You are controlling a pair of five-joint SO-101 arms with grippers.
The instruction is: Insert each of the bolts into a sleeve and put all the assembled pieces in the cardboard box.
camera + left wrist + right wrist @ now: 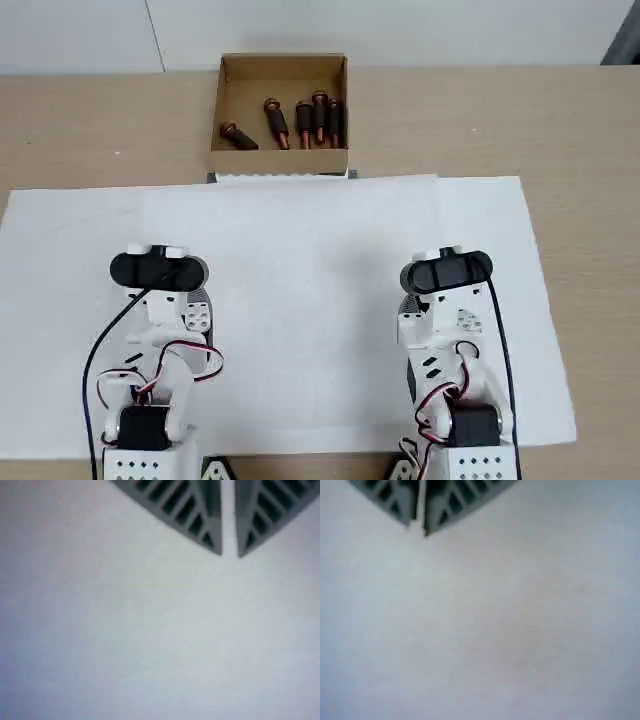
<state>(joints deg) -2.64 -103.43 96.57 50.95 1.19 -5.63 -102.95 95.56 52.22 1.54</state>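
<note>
Bolts (pixel 305 122), each seated in a sleeve, lie inside the box (pixel 216 110) at the far side of the tabletop (pixel 90 120). Left pincer (pixel 229 555) and right pincer (pixel 417 530) hang closed and empty over the paper (pixel 320 220), arms folded back. This is judged a parked pose, as the task looks complete

Brown box (pixel 283 80) at 12 o'clock. Copper bolts (pixel 320 98), black sleeves (pixel 277 120). White sheet (pixel 310 250) on tan table (pixel 90 130). Arms (pixel 165 315) white, black motors (pixel 158 268), red, white and black wires (pixel 150 385). Left gripper (pixel 230 555), right gripper (pixel 417 530) grey, ribbed.
</note>
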